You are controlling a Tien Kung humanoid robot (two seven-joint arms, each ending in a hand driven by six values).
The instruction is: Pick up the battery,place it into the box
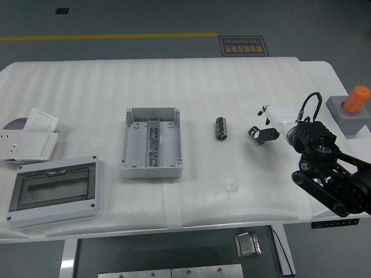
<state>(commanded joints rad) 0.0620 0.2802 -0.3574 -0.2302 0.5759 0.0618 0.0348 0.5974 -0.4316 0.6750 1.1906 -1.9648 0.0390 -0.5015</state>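
Note:
A small dark cylindrical battery (221, 128) lies on the white table (232, 81), right of centre. Left of it sits the grey open box (152, 142), with a metal rail along its floor. My right hand (261, 123), white with black fingers, hovers low over the table a short way right of the battery, apart from it. Its fingers are loosely spread and hold nothing. The black right arm (330, 174) comes in from the lower right. My left arm does not show.
A grey cover with a clear window (55, 191) lies at the front left. White socket plates (29, 139) lie at the left edge. A grey block with an orange cylinder (351, 107) stands at the far right.

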